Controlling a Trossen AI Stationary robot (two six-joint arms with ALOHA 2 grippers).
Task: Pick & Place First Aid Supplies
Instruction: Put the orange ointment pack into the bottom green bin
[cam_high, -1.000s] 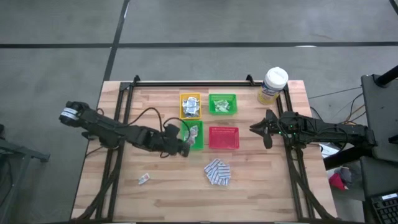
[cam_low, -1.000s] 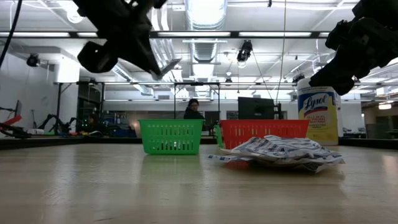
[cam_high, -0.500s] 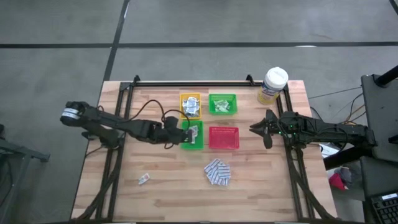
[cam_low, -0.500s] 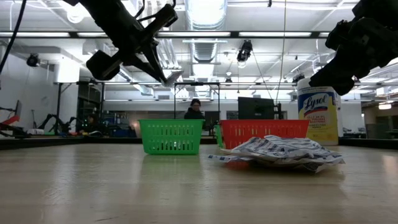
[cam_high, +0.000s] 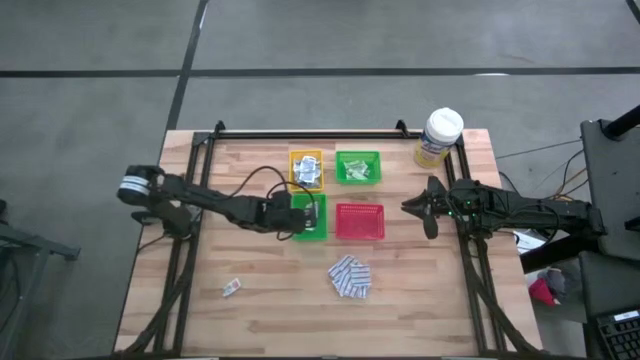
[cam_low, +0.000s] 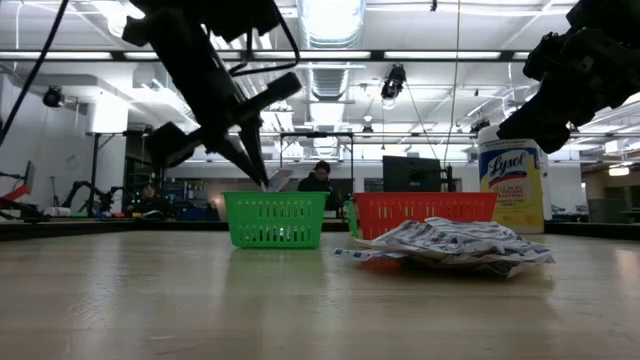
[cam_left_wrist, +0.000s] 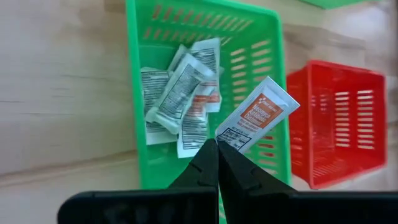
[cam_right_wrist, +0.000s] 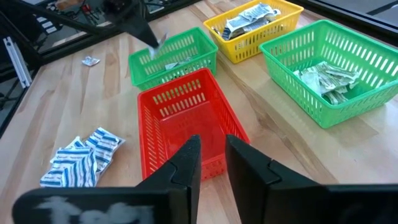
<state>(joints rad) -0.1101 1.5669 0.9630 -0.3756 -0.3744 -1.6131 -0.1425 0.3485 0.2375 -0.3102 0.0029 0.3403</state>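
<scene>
A lone sachet (cam_high: 231, 288) lies on the table (cam_high: 200, 320) toward its front left corner, well apart from everything else.

The left gripper (cam_left_wrist: 217, 147) hangs over the near green tray (cam_high: 318, 232), its fingers (cam_left_wrist: 200, 169) pinched tight on the corner of a white packet (cam_left_wrist: 256, 116) with orange print. The packet sticks out past the fingertips, above the tray's right wall in the left wrist view, not yet dropped. In the low view the gripper points steeply down just above the tray's rim. Inside this tray lie several white sachets (cam_left_wrist: 180, 93) in a loose overlapping pile.

Behind it, toward the far edge, a yellow tray (cam_high: 306, 169) holds silvery packets (cam_right_wrist: 250, 17). Beside that, a second green tray (cam_high: 358, 167) holds pale green strips (cam_right_wrist: 324, 78).

The red tray (cam_high: 359, 221) stands just right of the near green tray. Its floor shows bare in the right wrist view.

In front of the red tray, toward the front edge, a heap of blue-and-white pads (cam_high: 350, 277) lies on the table.

A yellow canister (cam_high: 438, 137) with a white lid stands near the far right corner.

The right gripper (cam_right_wrist: 210, 152) waits at the right edge, aimed at the red tray, fingers slightly parted and holding nothing.
</scene>
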